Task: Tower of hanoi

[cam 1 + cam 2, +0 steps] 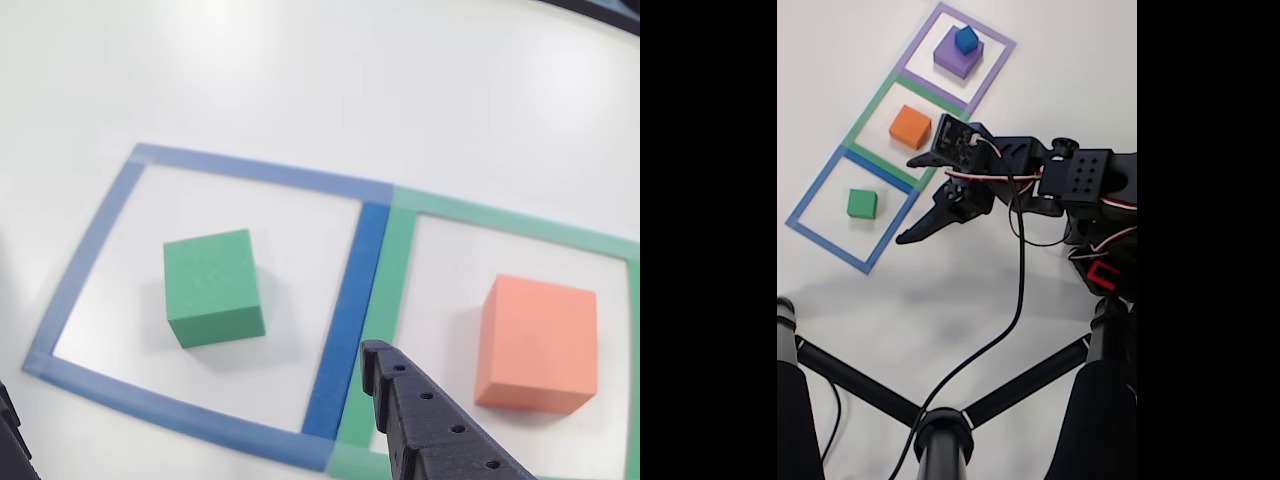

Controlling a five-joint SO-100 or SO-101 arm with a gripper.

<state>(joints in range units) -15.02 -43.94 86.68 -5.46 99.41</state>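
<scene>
My pincer [912,198] hangs open and empty near the green cube [862,203], which sits alone, as does the orange cube [910,127]; only the blue cube [966,39] tops the purple cube [952,60], so much stacking remains.

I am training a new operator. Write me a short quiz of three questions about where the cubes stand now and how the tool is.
1. True or false: the green cube stands inside the blue square outline.
2. Which cube sits on top of the purple cube? A) orange B) dark blue C) green
3. Fill in: in the fixed view the tool is ____ and holds nothing.

Key:
1. True.
2. B, the dark blue cube. The orange cube stands alone in the green square outline.
3. Open.
</scene>
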